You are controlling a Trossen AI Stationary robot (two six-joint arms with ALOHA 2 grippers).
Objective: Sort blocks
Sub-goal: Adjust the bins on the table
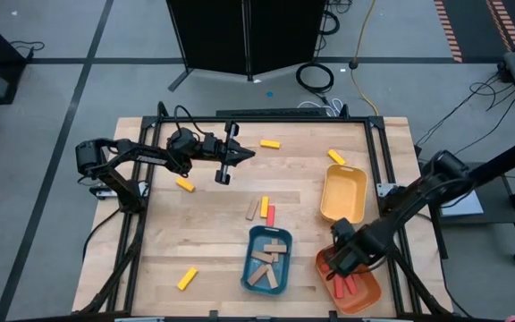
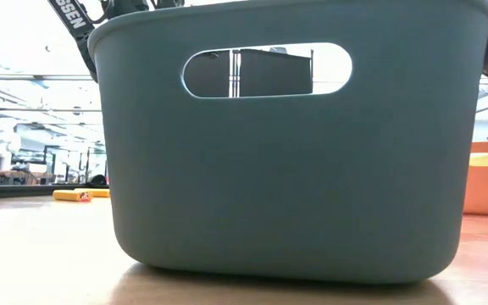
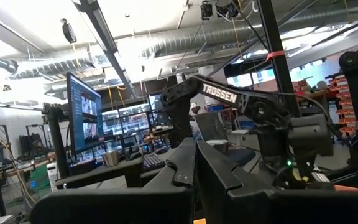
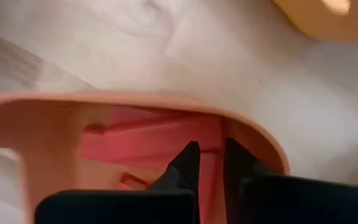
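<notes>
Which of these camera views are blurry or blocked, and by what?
Low view: the blue tray fills the frame, hiding most of the table. Right wrist view: soft and close on the orange tray. Left wrist view: ceiling lights glare. High view: clear.

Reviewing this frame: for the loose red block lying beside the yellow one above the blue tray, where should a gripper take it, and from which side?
Probably from straight above, at mid-length of the red block. It lies flat with the yellow block close along one long side, so closing fingers across its width looks tight; nudging them apart first, or pinching its short ends, may be safer.
</notes>
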